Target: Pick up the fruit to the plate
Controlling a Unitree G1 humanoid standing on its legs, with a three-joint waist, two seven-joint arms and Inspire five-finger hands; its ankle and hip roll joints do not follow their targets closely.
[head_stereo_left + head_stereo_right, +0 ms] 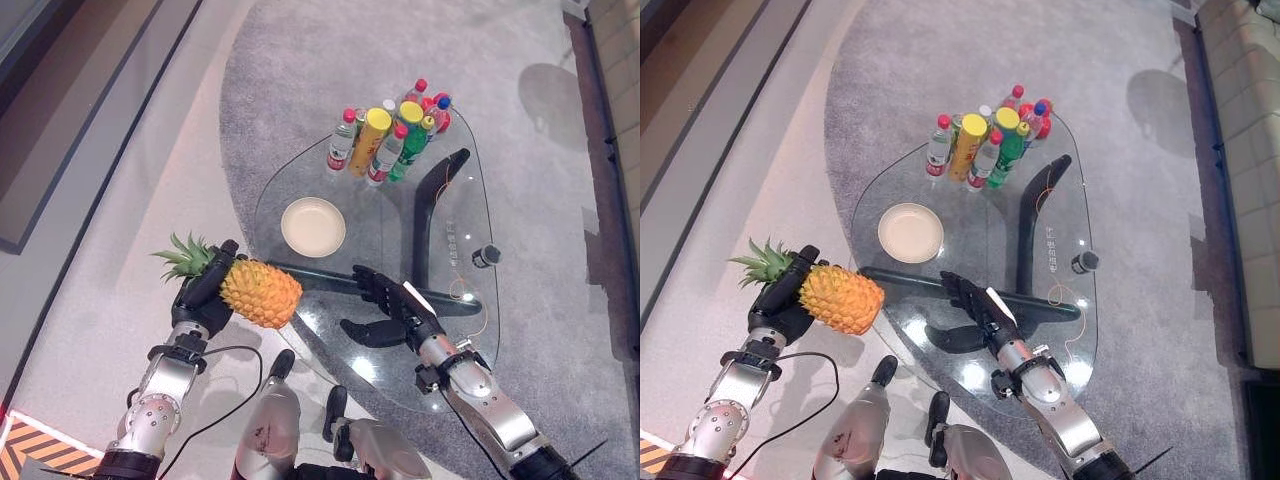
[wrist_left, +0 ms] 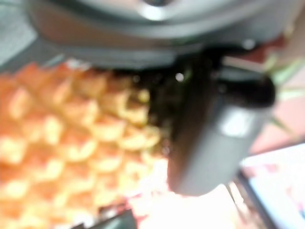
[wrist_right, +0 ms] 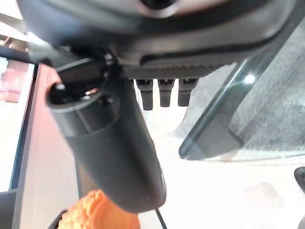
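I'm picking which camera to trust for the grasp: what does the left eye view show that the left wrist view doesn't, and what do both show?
Left eye view alone: the glass table, the empty plate, the bottles and the open right hand over the glass. Left wrist view alone: the fruit's scaly skin up close. Both: the left hand curled round the pineapple, off the table's edge.

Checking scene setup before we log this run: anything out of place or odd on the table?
Nothing spilled or damaged. The bottles stand upright in a cluster at the far edge of the glass table, and the plate sits empty. The left robot hand holds the pineapple off the table's edge.
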